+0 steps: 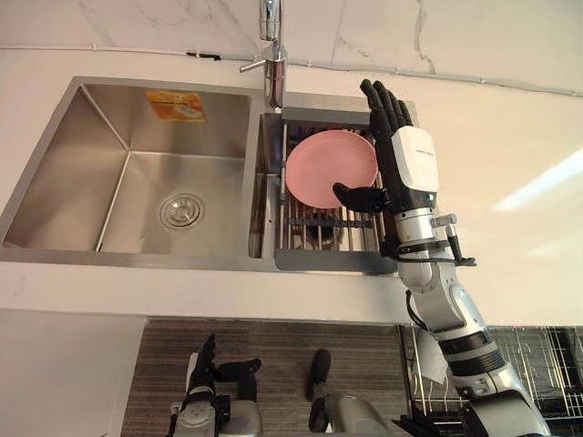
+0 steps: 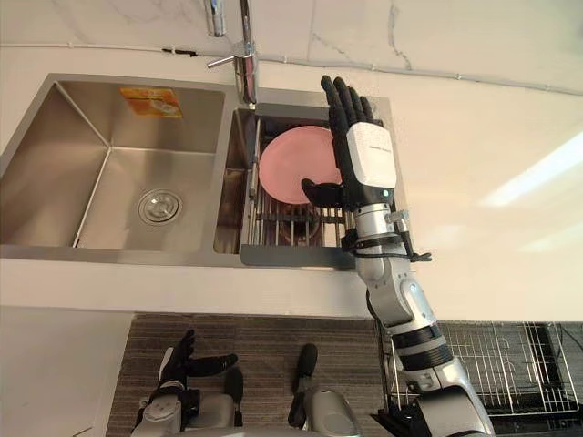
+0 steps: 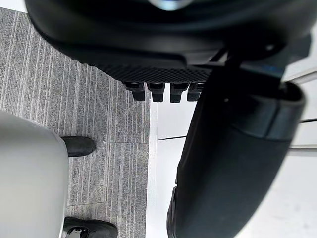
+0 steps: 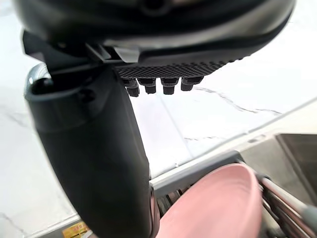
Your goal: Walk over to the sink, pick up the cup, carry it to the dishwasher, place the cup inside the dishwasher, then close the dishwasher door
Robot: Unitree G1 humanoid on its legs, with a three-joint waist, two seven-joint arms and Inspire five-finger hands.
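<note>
Right hand hovers at the sink, fingers straight and close together, thumb spread wide, clasping nothing. On the fingers' palm side, between them and the thumb, a pink plate, not a cup, leans in the dish rack. Left hand hangs low, fingers relaxed. This looks like the pick-up reach; next, the fingers and thumb must close on the rim.

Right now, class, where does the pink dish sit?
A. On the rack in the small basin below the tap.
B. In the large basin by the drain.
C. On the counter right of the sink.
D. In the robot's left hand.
A: the pink dish leans on the wire rack in the small basin, with the open right hand at its edge.
</note>
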